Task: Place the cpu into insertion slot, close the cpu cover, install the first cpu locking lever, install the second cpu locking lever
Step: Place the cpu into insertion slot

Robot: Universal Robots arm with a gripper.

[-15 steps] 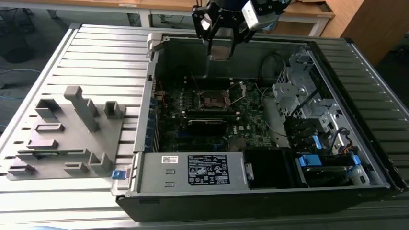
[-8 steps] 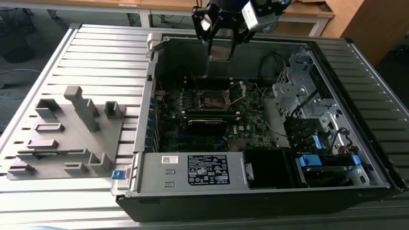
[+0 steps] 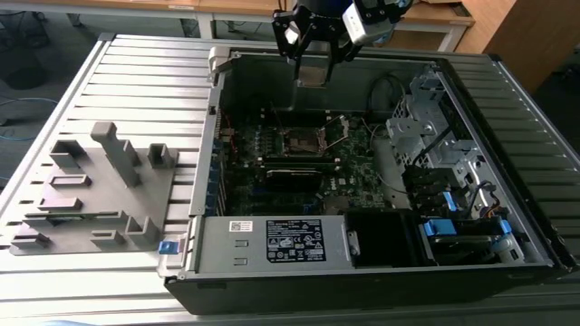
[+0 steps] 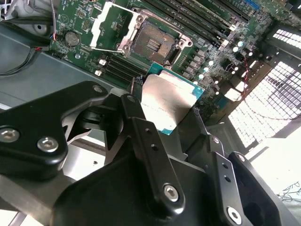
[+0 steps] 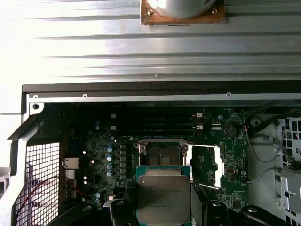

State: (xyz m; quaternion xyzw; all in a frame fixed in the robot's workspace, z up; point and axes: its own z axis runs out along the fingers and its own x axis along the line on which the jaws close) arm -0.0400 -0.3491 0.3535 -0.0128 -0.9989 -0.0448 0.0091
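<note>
Gripper [image 3: 313, 73] was clamped on the cpu [image 3: 314, 77], hanging over the far end of the open case [image 3: 254, 81], up at rim height, clear of the board [image 3: 363, 153]. Second wrist view: black fingers [image 4: 141, 136] pinched two opposite edges of the cpu [image 4: 169, 101], metal face showing, green edge visible along the sides. First wrist view showed the same grip, cpu [image 5: 163, 197] flat and square-on, not tilted much. Cpu was not in the slot [image 3: 302, 141]; clear air between them. Slot was open and bare in both wrist views, dark pin field exposed inside the silver rim [image 4: 151, 43] [image 5: 162, 154]. Cover [image 3: 338, 130] was swung up and off the slot, on the exterior view's right of it; the window frame read clearly in the second wrist view [image 4: 110, 26] and the first wrist view [image 5: 205, 167]. Long black memory slots [image 5: 155, 123] ran just beside the slot. Case lay on its side on a slatted metal table [image 3: 136, 75]. Grey fixture [image 3: 100, 183] sat on the table at the exterior view's left of the case, well apart from the gripper.
</note>
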